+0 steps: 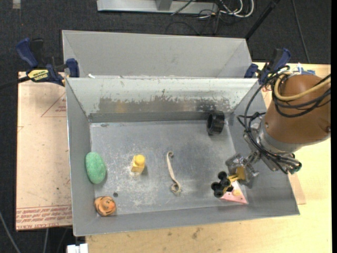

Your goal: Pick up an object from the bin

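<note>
As the gripper (pixel 235 177) hangs just above the pink wedge (pixel 235 196), a black lump (pixel 220 186) beside that wedge, approach seems underway; next, lower squarely. How wide its grip stands I cannot tell.

In the bin (pixel 200 152), a lump (pixel 96 167) lies at the left, with a ball (pixel 106 206) just in front of it in the front left corner. Right of the lump stands a peg (pixel 138 164), and right of that a strip (pixel 172 179) lies near the middle. A ring (pixel 215 123) sits by the back wall, toward the right. In the front right corner a figure (pixel 220 185) touches a wedge (pixel 234 196). The gripper (pixel 239 172) hangs just behind them.
</note>
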Controlling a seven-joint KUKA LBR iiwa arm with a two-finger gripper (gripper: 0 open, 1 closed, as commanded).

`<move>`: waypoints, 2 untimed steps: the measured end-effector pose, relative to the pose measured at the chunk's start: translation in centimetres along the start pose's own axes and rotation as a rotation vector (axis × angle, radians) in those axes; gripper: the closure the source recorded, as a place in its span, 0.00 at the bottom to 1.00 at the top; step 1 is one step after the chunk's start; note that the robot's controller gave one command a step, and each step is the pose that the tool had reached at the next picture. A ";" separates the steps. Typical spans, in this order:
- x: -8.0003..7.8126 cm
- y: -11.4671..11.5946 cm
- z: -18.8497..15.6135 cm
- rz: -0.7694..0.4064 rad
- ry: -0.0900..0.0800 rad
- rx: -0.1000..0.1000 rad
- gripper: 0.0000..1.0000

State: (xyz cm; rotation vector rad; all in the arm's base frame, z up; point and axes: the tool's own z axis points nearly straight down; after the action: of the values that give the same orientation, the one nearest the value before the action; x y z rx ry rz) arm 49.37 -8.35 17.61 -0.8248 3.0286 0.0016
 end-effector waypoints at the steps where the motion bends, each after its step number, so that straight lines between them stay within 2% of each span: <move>1: -0.2 0.3 -4.6 0.004 0.005 -0.004 1.00; 2: -1.0 -1.2 -4.1 -0.020 -0.012 0.012 1.00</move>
State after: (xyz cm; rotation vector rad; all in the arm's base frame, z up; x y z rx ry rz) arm 50.80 -8.90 21.72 -0.8508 3.0060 -0.0119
